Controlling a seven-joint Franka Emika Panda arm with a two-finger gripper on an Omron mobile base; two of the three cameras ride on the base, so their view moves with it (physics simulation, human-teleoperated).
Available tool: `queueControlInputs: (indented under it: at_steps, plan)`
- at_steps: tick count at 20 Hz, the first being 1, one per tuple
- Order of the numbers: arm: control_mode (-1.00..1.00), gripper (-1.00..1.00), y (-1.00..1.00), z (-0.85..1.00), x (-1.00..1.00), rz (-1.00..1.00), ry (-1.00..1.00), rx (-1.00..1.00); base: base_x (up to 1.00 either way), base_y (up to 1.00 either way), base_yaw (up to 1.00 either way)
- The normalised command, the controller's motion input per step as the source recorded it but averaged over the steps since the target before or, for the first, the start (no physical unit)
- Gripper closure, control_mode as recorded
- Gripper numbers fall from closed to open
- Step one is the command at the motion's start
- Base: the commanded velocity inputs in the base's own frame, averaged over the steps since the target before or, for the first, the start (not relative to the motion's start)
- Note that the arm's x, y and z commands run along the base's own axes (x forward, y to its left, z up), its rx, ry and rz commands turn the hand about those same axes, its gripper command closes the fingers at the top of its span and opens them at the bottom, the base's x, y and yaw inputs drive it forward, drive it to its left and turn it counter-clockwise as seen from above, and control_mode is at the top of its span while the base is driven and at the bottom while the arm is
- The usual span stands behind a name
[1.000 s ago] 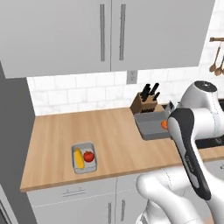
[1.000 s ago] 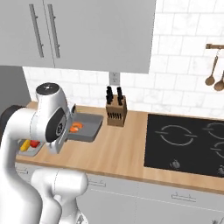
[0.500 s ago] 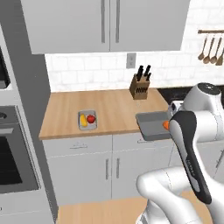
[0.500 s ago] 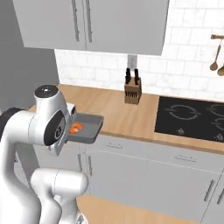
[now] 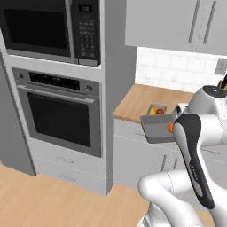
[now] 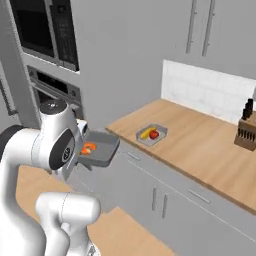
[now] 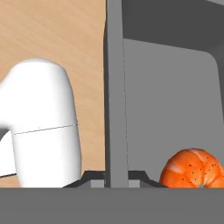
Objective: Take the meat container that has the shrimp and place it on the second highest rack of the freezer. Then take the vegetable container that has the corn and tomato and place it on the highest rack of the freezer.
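Note:
My gripper (image 7: pixel 116 177) is shut on the rim of the meat container (image 7: pixel 170 100), a dark grey tray held level in front of my arm and off the counter. The tray shows in the left base view (image 5: pixel 156 129) and the right base view (image 6: pixel 104 149). The orange shrimp (image 7: pixel 194 168) lies in it near my fingers (image 5: pixel 170 127) (image 6: pixel 88 148). The vegetable container (image 5: pixel 156 107) (image 6: pixel 160 129), a paler small tray, rests near the counter's end with the corn (image 6: pixel 146 133) and the tomato (image 6: pixel 154 134) inside. The freezer's racks are out of view.
A black oven (image 5: pixel 62 117) and microwave (image 5: pixel 53 26) column stands left of the wooden counter (image 6: pixel 200 145). A tall grey face (image 5: pixel 11 137) lies left of that column. A knife block (image 6: pixel 247 131) sits far right on the counter. Wood floor (image 5: pixel 40 204) lies open below.
The whole picture has shifted: the base has moved back and turned left, so the oven column has come into view. The tray with the shrimp stays in my shut gripper.

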Motion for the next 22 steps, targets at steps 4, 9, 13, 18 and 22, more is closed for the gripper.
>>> queueControlInputs:
  at_steps: [4,9,13,18,22]
  plan:
    - [1.00,1.00,0.00,0.00,0.00,0.00,0.00,0.00,0.32,0.69,0.68]
    - [1.00,1.00,0.00,0.00,0.00,0.00,0.00,0.00,0.76,0.67,0.54]
    - [1.00,1.00,0.00,0.00,0.00,0.00,0.00,0.00,1.00,0.92,0.35]
    - [1.00,1.00,0.00,0.00,0.00,0.00,0.00,0.00,1.00,0.96,0.23]
    - [1.00,1.00,0.00,0.00,0.00,0.00,0.00,0.00,0.89,0.73,0.05]
